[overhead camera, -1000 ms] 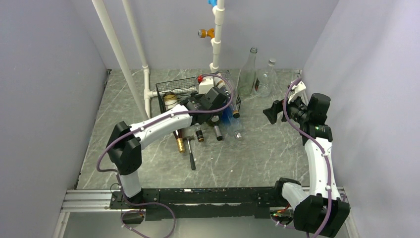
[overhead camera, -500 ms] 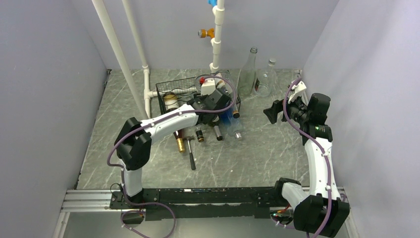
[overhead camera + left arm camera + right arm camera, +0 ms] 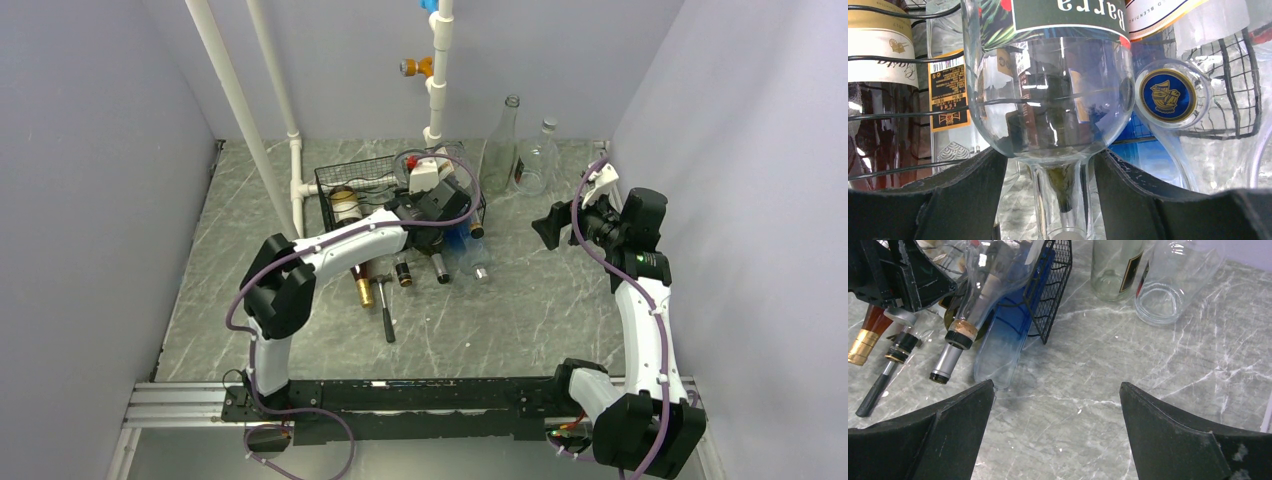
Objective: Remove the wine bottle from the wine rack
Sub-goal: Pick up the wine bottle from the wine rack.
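Bottle (image 3: 1048,110) is not yet off the rack (image 3: 345,175): my left gripper (image 3: 1048,160) stands half open around its neck, no hold visible; pulling it out remains.

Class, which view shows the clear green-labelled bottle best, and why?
The left wrist view: the clear bottle fills the frame, label and neck plain. From above, the left arm covers it. The right wrist view shows several bottle necks; which is its, I cannot tell.
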